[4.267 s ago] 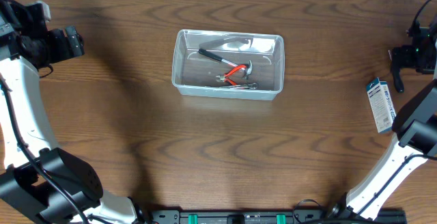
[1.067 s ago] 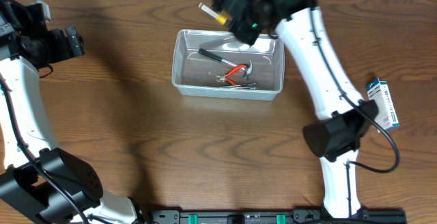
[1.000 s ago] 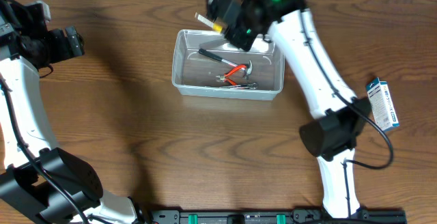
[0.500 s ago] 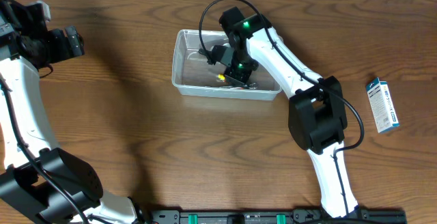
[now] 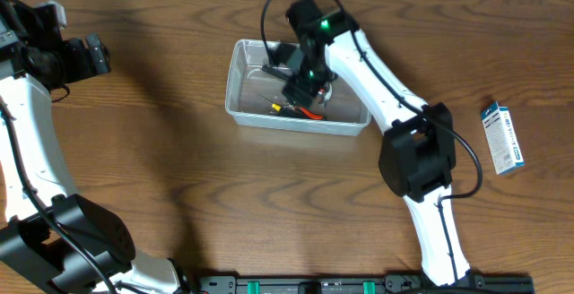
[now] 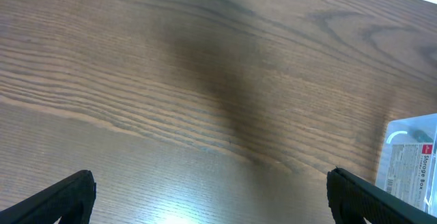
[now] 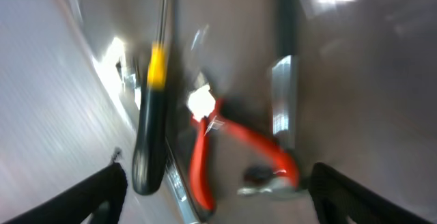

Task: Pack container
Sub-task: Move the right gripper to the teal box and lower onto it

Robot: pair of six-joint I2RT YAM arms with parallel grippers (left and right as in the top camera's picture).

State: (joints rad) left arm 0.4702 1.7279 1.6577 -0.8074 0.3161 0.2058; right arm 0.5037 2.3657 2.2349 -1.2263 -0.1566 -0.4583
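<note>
The clear container (image 5: 247, 83) sits mid-table toward the far edge. Inside it the right claw (image 7: 217, 183) gapes wide, gripping nothing, above a yellow-banded screwdriver (image 7: 151, 115), red-handled pliers (image 7: 232, 145) and a hammer (image 7: 283, 94). The left claw (image 6: 212, 190), fully spread and empty, hovers near the far-left corner.

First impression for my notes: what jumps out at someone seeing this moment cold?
The right arm stretches over the clear container at the middle of the overhead view, with the open right gripper just above the tools. Inside lie red-handled pliers and a black screwdriver with a yellow band. A small blue-and-white box lies alone, far off to the right.
</note>
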